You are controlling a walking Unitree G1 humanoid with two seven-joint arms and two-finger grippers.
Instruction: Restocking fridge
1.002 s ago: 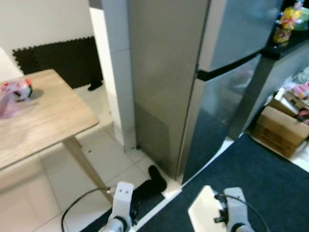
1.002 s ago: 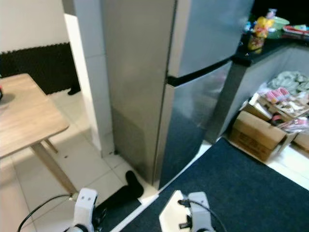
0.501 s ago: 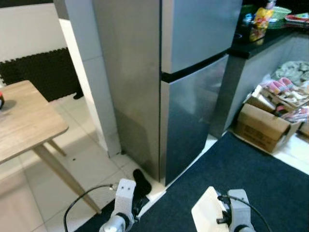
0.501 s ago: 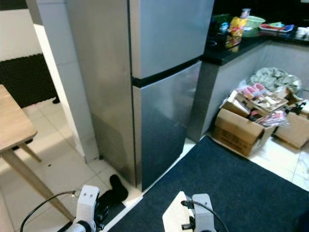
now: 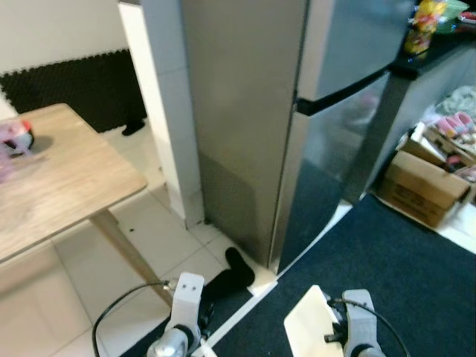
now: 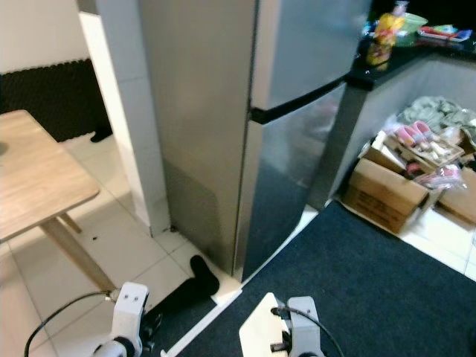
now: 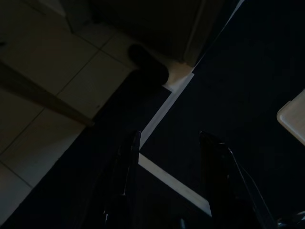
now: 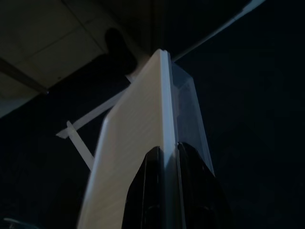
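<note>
Both arms low before the closed fridge, a container in the right one.

Right gripper (image 8: pixel 164 157) fingers clamped on the rim of a pale lidded container (image 8: pixel 143 143), held over the dark blue rug (image 5: pixel 401 268). Left gripper (image 7: pixel 167 143) fingers spread apart, empty, above the rug's white edge. Black sock (image 5: pixel 230 277) on the tile at the fridge's (image 6: pixel 260 126) foot; both doors shut. Wooden table (image 5: pixel 59 178) to the left, cardboard box (image 6: pixel 383 195) to the right beside the counter.
</note>
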